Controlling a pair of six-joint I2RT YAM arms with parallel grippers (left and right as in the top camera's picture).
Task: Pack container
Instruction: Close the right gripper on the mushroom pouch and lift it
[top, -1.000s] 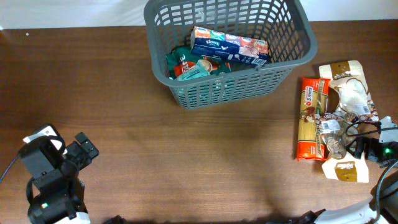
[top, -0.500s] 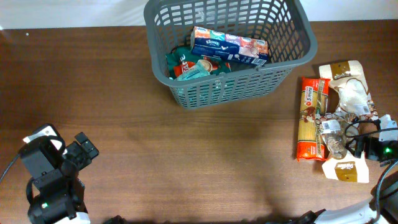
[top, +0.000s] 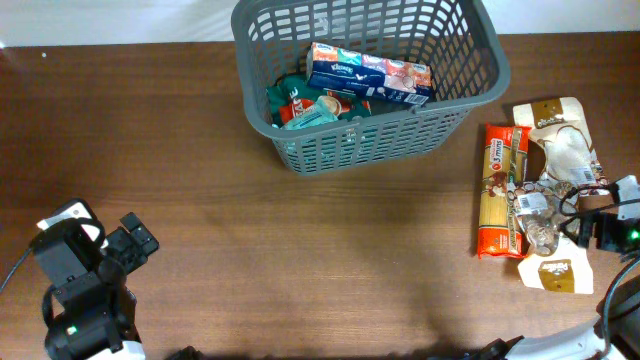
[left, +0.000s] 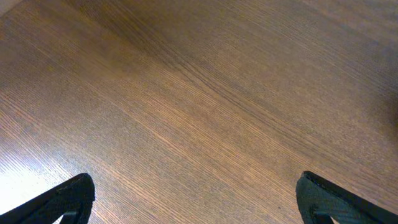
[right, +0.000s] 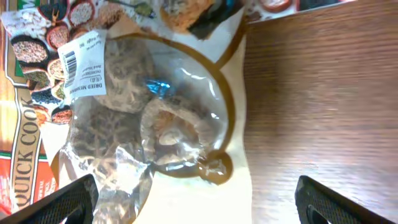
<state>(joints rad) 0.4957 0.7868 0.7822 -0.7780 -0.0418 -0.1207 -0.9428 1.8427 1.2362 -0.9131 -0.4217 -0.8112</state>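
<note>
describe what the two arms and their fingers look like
Both are black, blocky builds. The left arm carries a white housing and a small green light; the right arm has a white part, a green light and looping black cables. In the wrist views the fingers are plain matte black wedges.

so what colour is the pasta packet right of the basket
The pasta packet is orange-red with yellow pasta showing; clearest overhead.
</note>
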